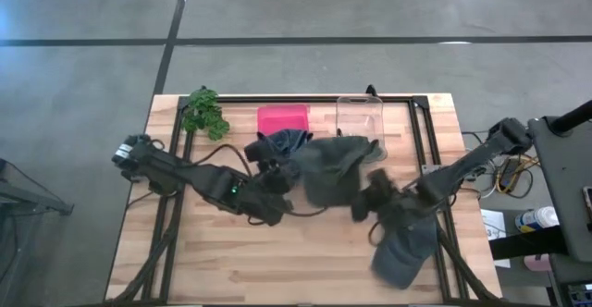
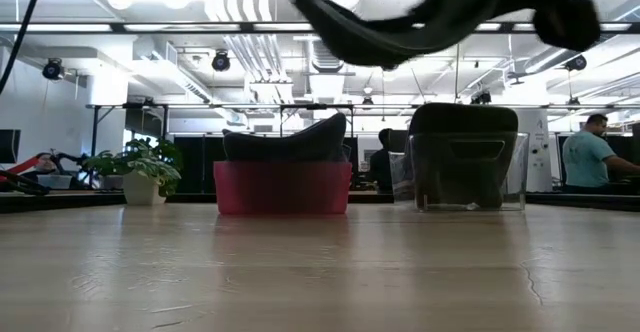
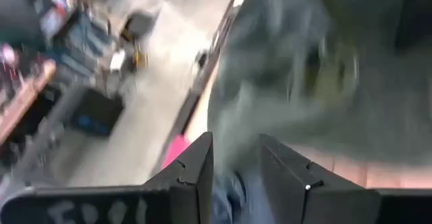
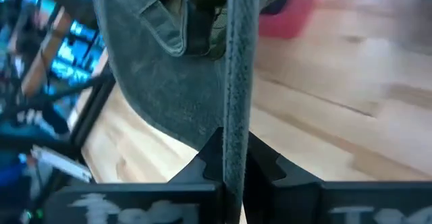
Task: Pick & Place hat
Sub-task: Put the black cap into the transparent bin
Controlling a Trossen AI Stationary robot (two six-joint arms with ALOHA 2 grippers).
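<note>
A dark grey hat (image 1: 335, 164) is lifted off the table and shows near the top of the low view (image 2: 400, 27). My right gripper (image 1: 368, 199) is shut on it at its near-right side. A bluish hat (image 1: 285, 145) rests in the pink bin (image 1: 282, 120), rising above the bin's rim. My left gripper (image 1: 276, 179) stands just near of it with its fingers apart (image 3: 236, 177). Bluish cloth shows in the gap between them. Another dark hat (image 1: 407, 250) lies on the table under the right arm. My right gripper pinches a thin edge of the grey hat (image 4: 236, 116) between its two fingers. The edge runs lengthwise out of the shut fingers (image 4: 233, 170), and the hat spreads out beyond them, clear of the table. My left gripper has bluish cloth between its fingers; whether it touches the cloth I cannot tell.
A clear bin (image 1: 361, 115) stands right of the pink bin at the far edge. A potted plant (image 1: 203, 113) is at the far left corner. The near left of the wooden table (image 1: 213, 261) is bare. People sit in the room beyond the table.
</note>
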